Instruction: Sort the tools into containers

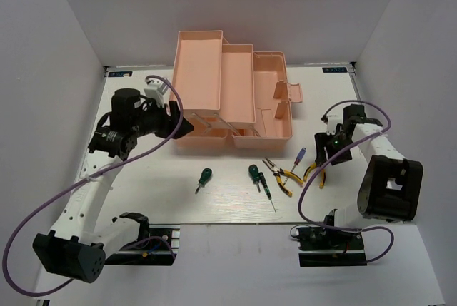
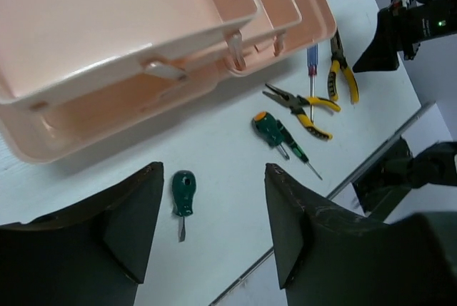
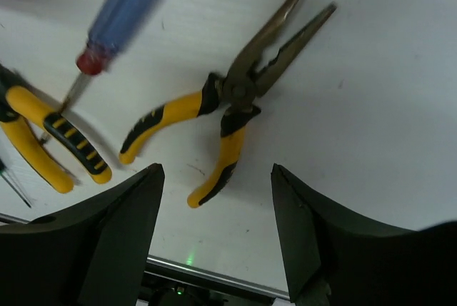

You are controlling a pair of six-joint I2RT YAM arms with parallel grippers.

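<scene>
The salmon-pink toolbox stands open at the back, its trays stepped out. On the table in front of it lie a stubby green screwdriver, a second stubby one, a long thin green one, yellow-and-black pliers, a blue-handled screwdriver and a second pair of pliers. My left gripper is open and empty, raised beside the toolbox's left front; the left wrist view shows the stubby screwdriver below it. My right gripper is open and empty just above the right pliers.
The toolbox's latch tab sticks out on its right side. The table's front edge runs just past the tools. White walls enclose the table on the left, back and right. Purple cables loop from both arms.
</scene>
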